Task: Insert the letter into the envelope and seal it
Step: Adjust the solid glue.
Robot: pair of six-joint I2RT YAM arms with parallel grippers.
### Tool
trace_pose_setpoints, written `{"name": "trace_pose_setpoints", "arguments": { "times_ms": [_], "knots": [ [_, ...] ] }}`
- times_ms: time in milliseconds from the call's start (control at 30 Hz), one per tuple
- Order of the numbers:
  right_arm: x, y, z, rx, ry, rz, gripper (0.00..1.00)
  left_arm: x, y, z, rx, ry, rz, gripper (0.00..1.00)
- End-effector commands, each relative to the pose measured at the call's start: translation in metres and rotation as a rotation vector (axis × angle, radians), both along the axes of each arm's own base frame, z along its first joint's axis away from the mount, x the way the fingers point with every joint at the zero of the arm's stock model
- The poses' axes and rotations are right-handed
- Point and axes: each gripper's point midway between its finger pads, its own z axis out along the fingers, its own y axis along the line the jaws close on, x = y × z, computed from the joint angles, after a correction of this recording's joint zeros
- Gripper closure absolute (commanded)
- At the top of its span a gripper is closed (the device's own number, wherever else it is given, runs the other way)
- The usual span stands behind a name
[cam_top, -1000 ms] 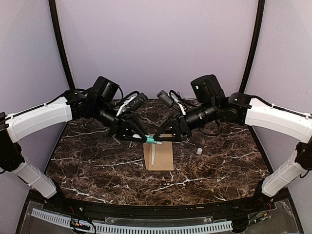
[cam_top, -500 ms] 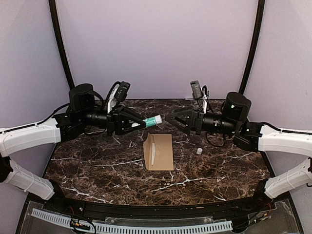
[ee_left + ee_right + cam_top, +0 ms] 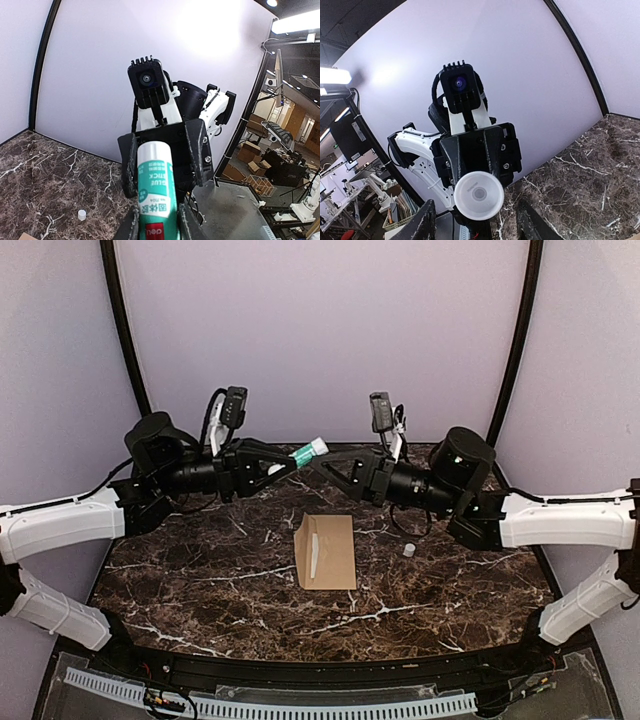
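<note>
Jaws clamped on a green-and-white glue stick [image 3: 308, 452] at the left gripper [image 3: 285, 459], held well above the dark marble table [image 3: 200, 570] and angled up toward the middle. Jaws spread apart at the right gripper [image 3: 330, 466], facing the stick's free end from the opposite side, nearly tip to tip with it; from above, no telling whether touching or just short. From the right wrist: the round white end of the stick between the two fingers [image 3: 427, 222], a gap on either side, nothing gripped. From the left wrist: the stick upright between the fingers, label reading upside down, the right gripper just beyond its tip. Down at the middle of the table, on the near side of both grippers and apart from them: the tan kraft envelope [image 3: 326, 551], lying flat, with a pale narrow strip [image 3: 314, 556] running along its left half. Near its right edge, not touching: a small white cap [image 3: 408, 550].
</note>
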Motion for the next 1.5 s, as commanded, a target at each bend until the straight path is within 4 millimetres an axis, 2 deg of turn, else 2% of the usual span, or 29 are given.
{"name": "trace_pose_setpoints", "arguments": {
  "times_ms": [0,533,767,1000,1033,1100,1133,1167,1200,1267,1333,1367,1467],
  "knots": [
    [-0.001,-0.002,0.032,0.122,-0.044,-0.009,0.50,-0.008,0.002,0.011,-0.040,-0.030,-0.026,1.00],
    [0.003,0.016,0.045,0.146,-0.083,-0.006,0.70,-0.009,-0.001,0.011,-0.047,-0.027,-0.051,1.00],
    [0.002,0.020,0.044,0.150,-0.082,0.005,0.72,-0.006,0.000,0.014,-0.074,-0.016,-0.034,1.00],
    [0.006,0.016,0.045,0.151,-0.080,-0.029,1.00,-0.006,-0.002,0.013,-0.071,-0.010,-0.043,0.99],
    [0.007,0.015,0.045,0.147,-0.082,-0.043,1.00,-0.005,-0.002,0.012,-0.064,-0.005,-0.041,0.96],
    [0.010,0.009,0.046,0.139,-0.090,-0.088,1.00,-0.002,-0.002,0.009,-0.046,0.007,-0.021,0.71],
    [0.013,0.005,0.045,0.132,-0.094,-0.115,1.00,0.001,-0.001,0.008,-0.039,0.007,-0.005,0.48],
    [0.016,0.001,0.047,0.124,-0.101,-0.147,1.00,0.002,-0.001,0.005,-0.019,0.023,0.007,0.35],
    [0.019,-0.003,0.048,0.112,-0.109,-0.179,1.00,0.005,0.000,0.005,-0.010,0.019,0.028,0.12],
    [0.027,-0.011,0.046,0.067,-0.120,-0.253,1.00,0.009,0.004,0.003,0.015,0.024,0.062,0.03],
    [0.035,-0.019,0.043,0.016,-0.131,-0.326,1.00,0.011,0.014,0.007,0.022,0.018,0.104,0.01],
    [0.039,-0.023,0.043,-0.009,-0.146,-0.363,1.00,0.015,0.019,0.003,0.041,0.023,0.130,0.01],
    [0.053,-0.034,0.032,-0.117,-0.157,-0.469,1.00,0.028,0.044,0.007,0.063,0.014,0.246,0.01]
  ]
}}
